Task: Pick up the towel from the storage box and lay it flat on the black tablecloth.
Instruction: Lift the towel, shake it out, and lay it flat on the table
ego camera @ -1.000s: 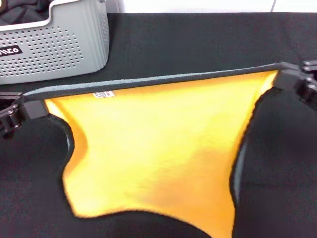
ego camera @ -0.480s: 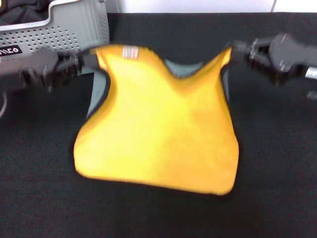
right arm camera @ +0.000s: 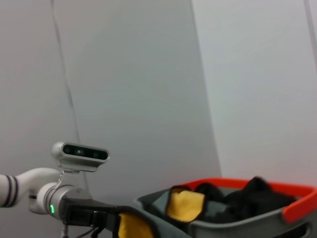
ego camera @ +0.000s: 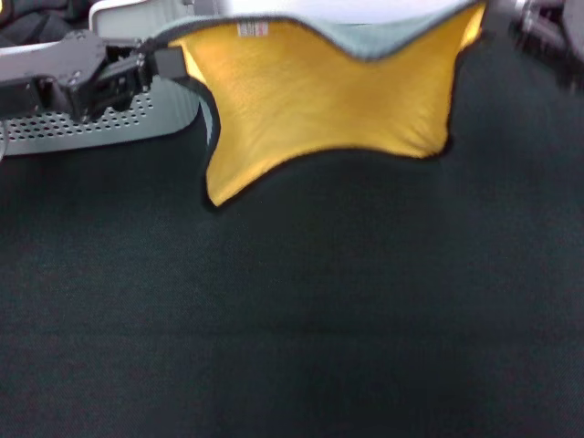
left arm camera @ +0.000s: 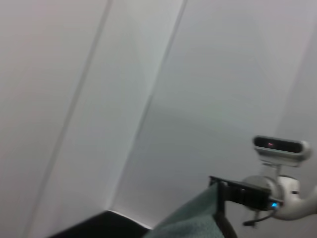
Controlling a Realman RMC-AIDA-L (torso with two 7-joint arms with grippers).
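Both grippers hold towel (ego camera: 319, 100) above black tablecloth (ego camera: 292, 310).

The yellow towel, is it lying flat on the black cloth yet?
Not yet. The towel hangs stretched between the left gripper and right gripper.

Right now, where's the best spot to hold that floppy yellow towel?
By its two top corners, one from each side. The yellow-orange microfibre towel hangs limp above the black tablecloth; the left gripper pinches one corner, the right gripper pinches the other. Its top edge still sags, so outer corners spread it best.
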